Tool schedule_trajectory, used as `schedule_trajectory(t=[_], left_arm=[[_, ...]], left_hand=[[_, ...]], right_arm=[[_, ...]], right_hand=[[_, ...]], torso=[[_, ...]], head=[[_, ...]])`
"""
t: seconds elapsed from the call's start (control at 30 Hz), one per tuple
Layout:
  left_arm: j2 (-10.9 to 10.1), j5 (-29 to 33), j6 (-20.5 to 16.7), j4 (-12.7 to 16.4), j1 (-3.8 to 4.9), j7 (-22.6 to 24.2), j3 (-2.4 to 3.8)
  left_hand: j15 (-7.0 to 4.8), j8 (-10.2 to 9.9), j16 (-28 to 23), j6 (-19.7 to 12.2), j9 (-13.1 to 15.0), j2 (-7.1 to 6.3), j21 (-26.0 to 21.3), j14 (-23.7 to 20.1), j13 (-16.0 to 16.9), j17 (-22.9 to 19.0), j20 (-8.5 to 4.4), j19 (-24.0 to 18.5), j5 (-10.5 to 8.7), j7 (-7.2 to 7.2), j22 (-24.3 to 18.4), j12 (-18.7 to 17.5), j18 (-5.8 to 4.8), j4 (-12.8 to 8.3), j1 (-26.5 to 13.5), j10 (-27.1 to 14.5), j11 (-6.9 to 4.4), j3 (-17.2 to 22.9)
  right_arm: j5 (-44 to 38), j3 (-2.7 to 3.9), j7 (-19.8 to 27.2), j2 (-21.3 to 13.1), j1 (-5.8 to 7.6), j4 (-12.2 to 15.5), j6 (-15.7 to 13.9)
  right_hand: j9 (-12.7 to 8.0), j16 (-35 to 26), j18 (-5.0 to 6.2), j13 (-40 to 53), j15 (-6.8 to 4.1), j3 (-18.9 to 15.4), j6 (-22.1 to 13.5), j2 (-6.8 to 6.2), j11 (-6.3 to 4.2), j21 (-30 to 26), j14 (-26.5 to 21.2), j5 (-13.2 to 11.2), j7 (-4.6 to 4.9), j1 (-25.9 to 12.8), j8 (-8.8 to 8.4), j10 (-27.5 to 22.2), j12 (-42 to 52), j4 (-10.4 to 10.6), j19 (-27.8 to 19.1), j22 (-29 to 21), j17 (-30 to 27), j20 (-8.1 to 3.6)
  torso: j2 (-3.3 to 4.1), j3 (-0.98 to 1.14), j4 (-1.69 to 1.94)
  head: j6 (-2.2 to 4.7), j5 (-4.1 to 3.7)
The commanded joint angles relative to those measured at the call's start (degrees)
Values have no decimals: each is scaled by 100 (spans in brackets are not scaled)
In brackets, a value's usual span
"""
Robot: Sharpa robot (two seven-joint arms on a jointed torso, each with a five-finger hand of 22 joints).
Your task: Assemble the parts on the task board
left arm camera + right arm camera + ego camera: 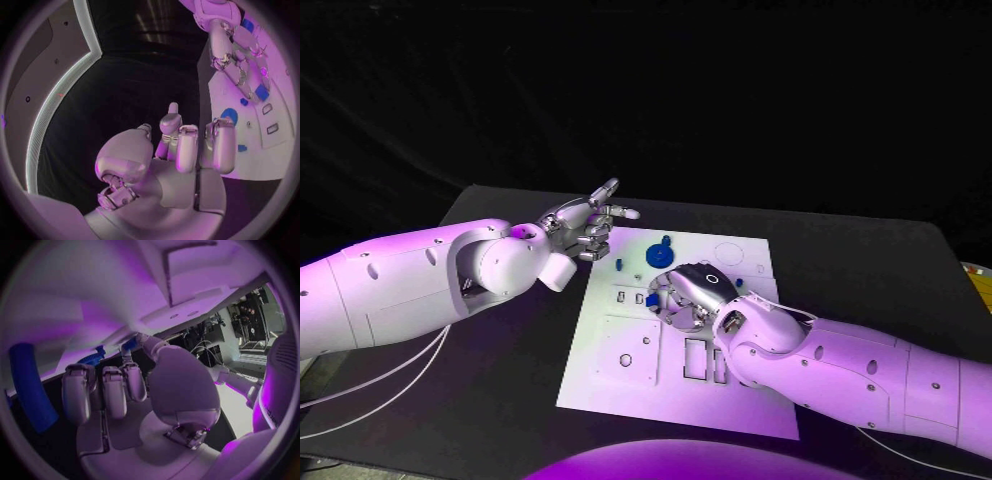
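Right hand [687, 292] hovers low over the task board [625, 370], fingertips at a small blue part [652, 299]; whether it grips it is unclear. Left hand [589, 228] waits at the board's far corner, fingers loosely curled, holding nothing.

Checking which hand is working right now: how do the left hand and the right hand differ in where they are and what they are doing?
The left hand hangs past the task board's far-left corner, over black table; the right hand is down over the board's middle. The left hand holds nothing, fingers curled with one pointing out; the right hand has a small blue part at its fingertips, though whether it grips it is unclear. Both are silver hands on white arms.
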Motion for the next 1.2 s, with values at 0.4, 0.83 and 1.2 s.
schedule_trajectory(t=[0.4,0.83,1.2], left_arm=[[8,-19,152,-11,8,-45,5],[6,-25,178,-21,8,-66,5],[-1,-60,204,-25,7,-74,5]], left_hand=[[34,-30,12,0,16,10,22,589,4,1421,15,32,11,-8,376,15,8,1,68,7,6,-28],[33,-29,14,4,20,12,20,591,2,1426,15,30,9,-9,372,14,9,3,70,8,6,-30],[32,-28,18,8,23,12,27,594,8,1434,15,40,6,-10,387,18,5,4,73,13,5,-34]], right_arm=[[-78,-2,43,-3,-5,31,-183],[-53,-1,87,-82,-5,145,-350],[-120,6,15,-292,5,419,-350]], right_hand=[[-1,15,-5,586,32,-27,201,29,-31,64,604,-210,-64,63,52,43,37,113,372,1321,1483,38],[-47,15,-2,543,38,-286,118,-192,-11,41,604,-160,-36,-89,2,1,-7,260,366,1320,1483,28],[-91,19,-1,524,73,-501,-29,-276,33,32,607,-221,14,-75,-93,-27,-28,335,364,1321,1494,54]], torso=[[1,-1,0],[-1,1,0],[-2,-2,-2]], head=[[6,-8],[2,-2],[5,-10]])
